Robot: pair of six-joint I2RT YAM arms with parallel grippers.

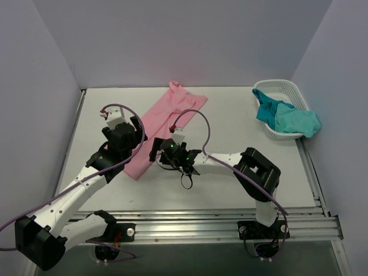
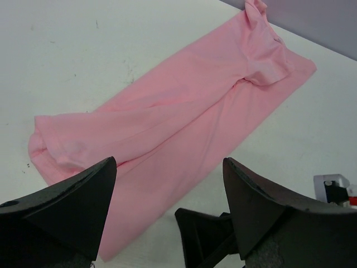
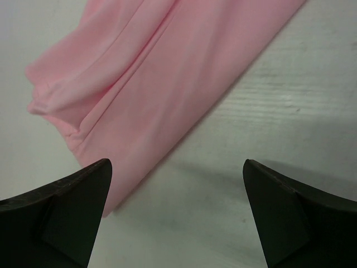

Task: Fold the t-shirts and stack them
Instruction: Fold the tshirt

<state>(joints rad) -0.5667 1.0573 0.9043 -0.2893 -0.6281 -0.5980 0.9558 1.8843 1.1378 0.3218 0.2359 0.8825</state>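
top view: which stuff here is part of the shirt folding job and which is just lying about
Part of the job:
pink t-shirt, lying as a long strip
teal and turquoise t-shirts, heaped in the white basket
left gripper and right gripper, both open over the pink one

Just there:
white basket
table

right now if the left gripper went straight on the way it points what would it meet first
Most likely the near end of the pink t-shirt, though depth is hard to judge.
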